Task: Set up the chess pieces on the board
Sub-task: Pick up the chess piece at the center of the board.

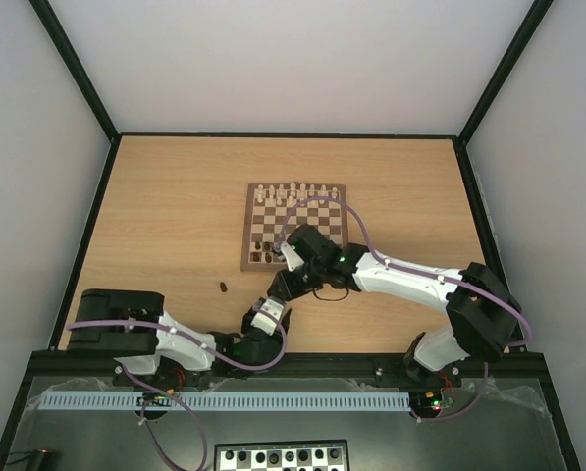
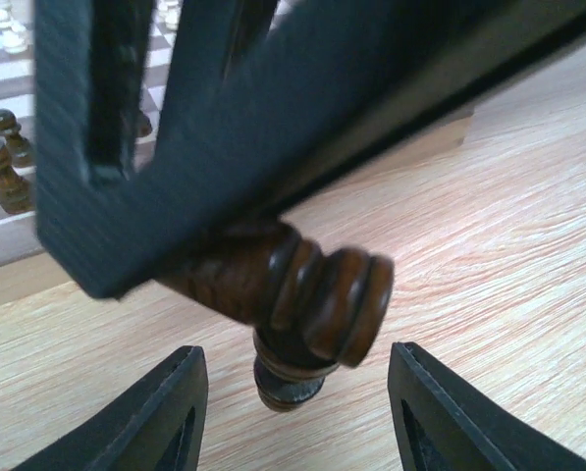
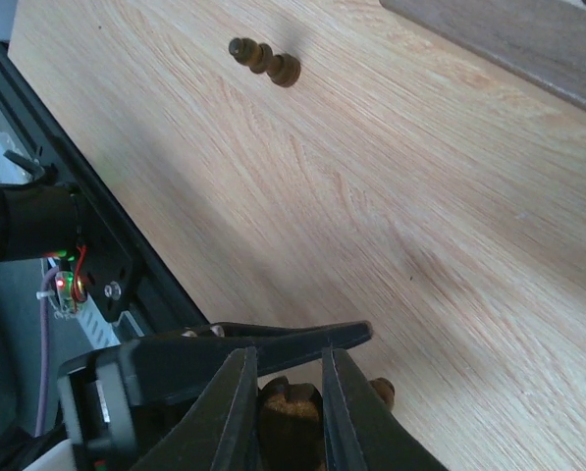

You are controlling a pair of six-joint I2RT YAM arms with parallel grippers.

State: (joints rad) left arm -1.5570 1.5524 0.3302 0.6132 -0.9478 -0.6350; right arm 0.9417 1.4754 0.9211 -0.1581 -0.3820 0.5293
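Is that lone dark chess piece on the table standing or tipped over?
Standing. In the right wrist view the dark chess piece stands upright on the table, only its base on the wood.

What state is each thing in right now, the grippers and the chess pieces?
Right gripper, shut on a dark chess piece, held sideways.
Left gripper, open, fingers apart.
Loose dark piece, standing upright on the table.
Dark pieces on the board, upright.
Pale pieces, upright along the far row.

Wooden counter [image 1: 175, 196], white walls [image 1: 273, 59]
Cream chessmen [image 1: 294, 192] stand far back; a black-and-white checkered board [image 1: 283, 457] lies nearest.
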